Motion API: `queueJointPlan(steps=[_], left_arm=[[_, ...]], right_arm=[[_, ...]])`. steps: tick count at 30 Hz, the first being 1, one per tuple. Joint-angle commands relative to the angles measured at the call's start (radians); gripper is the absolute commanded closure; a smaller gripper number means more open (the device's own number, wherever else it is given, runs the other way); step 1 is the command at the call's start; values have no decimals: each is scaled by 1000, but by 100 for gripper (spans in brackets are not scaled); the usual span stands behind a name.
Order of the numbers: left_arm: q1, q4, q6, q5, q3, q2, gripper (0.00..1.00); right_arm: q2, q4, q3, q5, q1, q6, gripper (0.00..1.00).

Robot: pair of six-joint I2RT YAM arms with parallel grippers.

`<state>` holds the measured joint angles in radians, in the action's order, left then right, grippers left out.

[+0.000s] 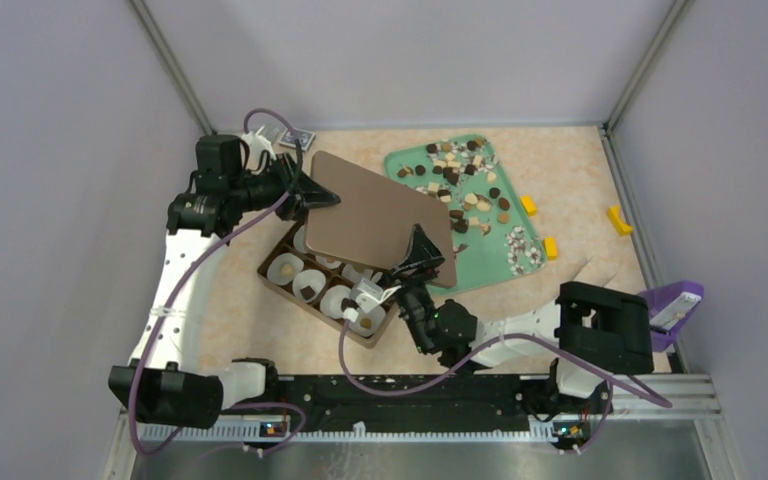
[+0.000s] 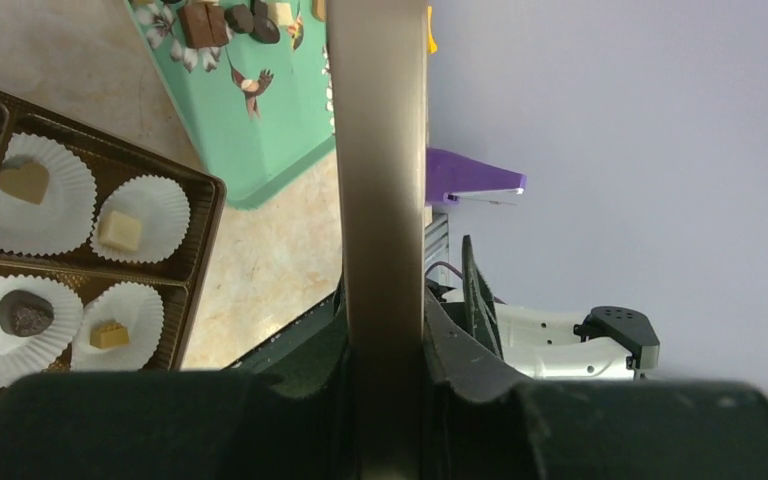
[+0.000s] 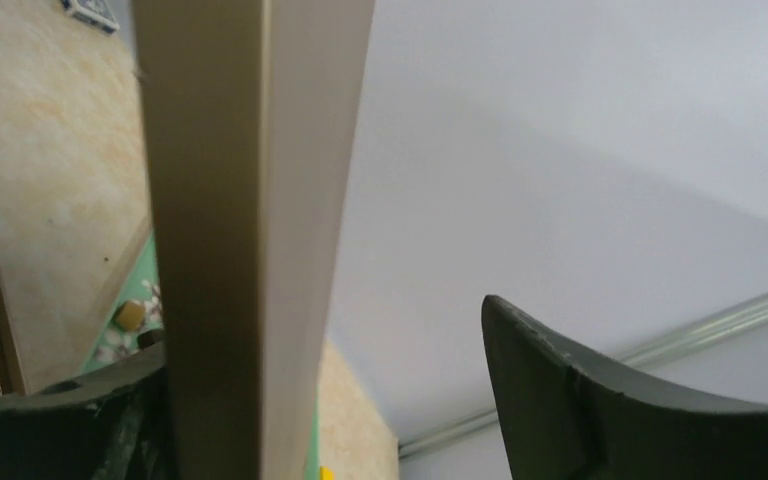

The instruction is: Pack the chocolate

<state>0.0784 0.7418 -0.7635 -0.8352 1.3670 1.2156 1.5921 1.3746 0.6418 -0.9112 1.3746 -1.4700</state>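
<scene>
Left gripper (image 1: 305, 196) pinches the middle of the left edge of a flat brown lid (image 1: 375, 215); in the left wrist view the lid's thin edge sits tight between both fingers. The lid hangs over the far side of an open brown box (image 1: 264, 270), its long axis running from far left to near right, from one gripper to the other. Below it, the box's white paper cups (image 1: 287, 267) show on the near side, and the left wrist view finds four of them each holding one piece of chocolate (image 2: 120, 230): tan, cream, dark and a small tan block. Right gripper (image 1: 425, 250) is at the lid's near-right corner with its jaws spread: in the right wrist view one finger lies against the lid's edge while the other stands well apart from it. Further right, a green tray (image 1: 480, 275) lies on the table (image 1: 580, 170) with its long axis from far left to near right, and most of the chocolate is strewn along that axis, dark, tan and cream pieces mixed. Which way any single piece points is too small to tell. Three yellow blocks (image 1: 528, 204) lie just beyond the tray's right side.
</scene>
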Motion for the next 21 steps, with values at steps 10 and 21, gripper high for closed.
queueJointPlan(steps=[10,21], left_arm=[[-72,-168,16,-45,101,-36,100],[-153,-197,100,-140,97,-43,100]], right_arm=[[-354,-874,126,-175,68,519,15],[-600,-1983,543,407,-25,1311,15]])
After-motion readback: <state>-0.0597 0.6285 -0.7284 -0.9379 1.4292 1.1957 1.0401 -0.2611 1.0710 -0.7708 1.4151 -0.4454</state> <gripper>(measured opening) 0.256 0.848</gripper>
